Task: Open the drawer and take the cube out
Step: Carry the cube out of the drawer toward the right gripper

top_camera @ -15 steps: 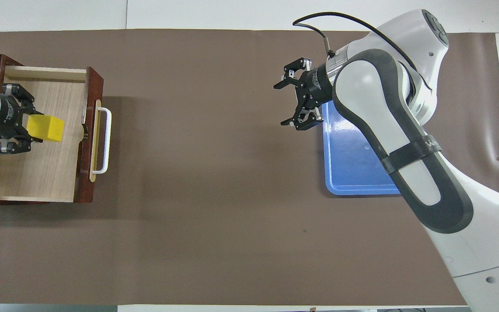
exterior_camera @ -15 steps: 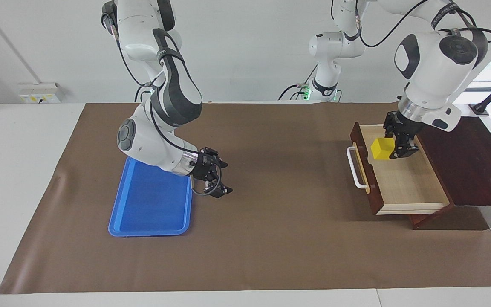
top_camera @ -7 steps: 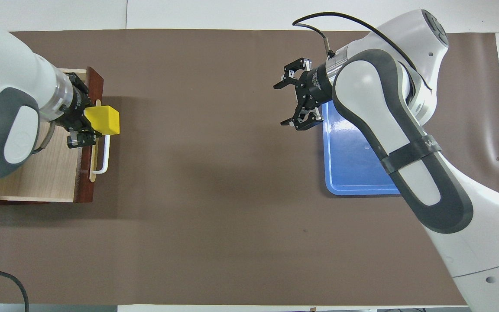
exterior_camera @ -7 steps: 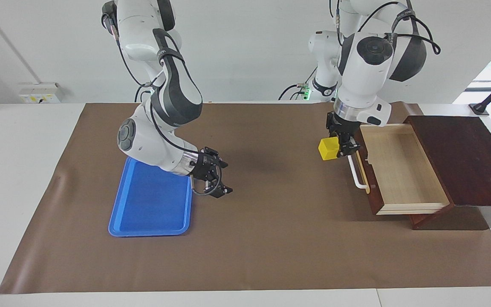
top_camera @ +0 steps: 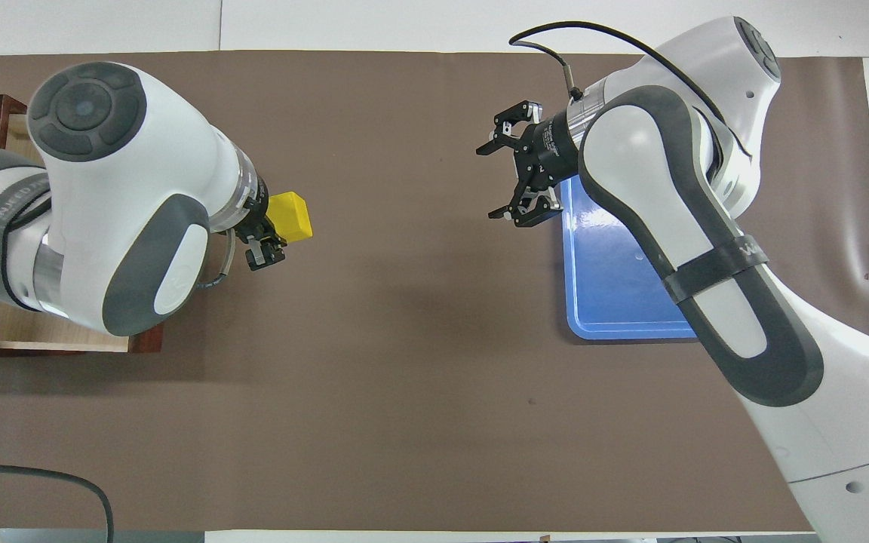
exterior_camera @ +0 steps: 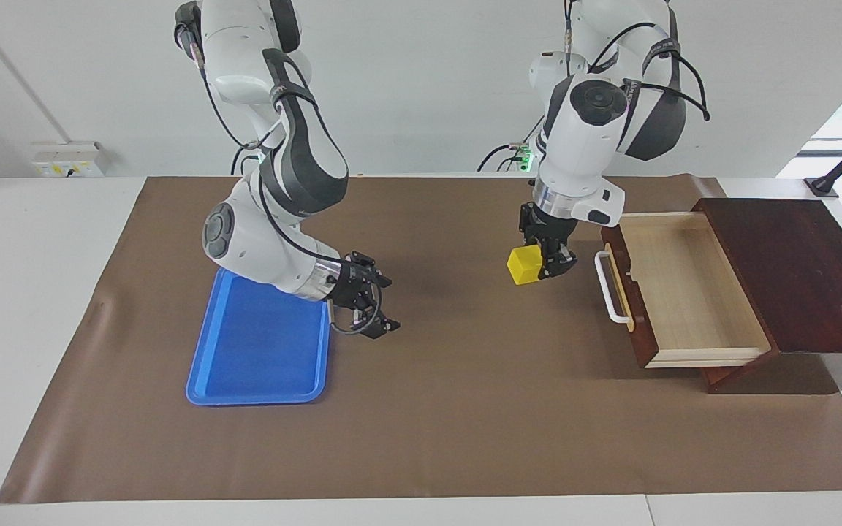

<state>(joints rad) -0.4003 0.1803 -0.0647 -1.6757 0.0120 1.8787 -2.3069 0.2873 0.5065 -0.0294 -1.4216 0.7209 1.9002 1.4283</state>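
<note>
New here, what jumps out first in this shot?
The bright yellow cube, clamped in the left end effector and hanging over the brown mat just in front of the pulled-out drawer, whose pale inside shows nothing in it. Next, the blue tray toward the right arm's end, with the right end effector open, waiting beside it.

Most of the drawer (top_camera: 65, 343) hidden under the left arm in the overhead view.
</note>
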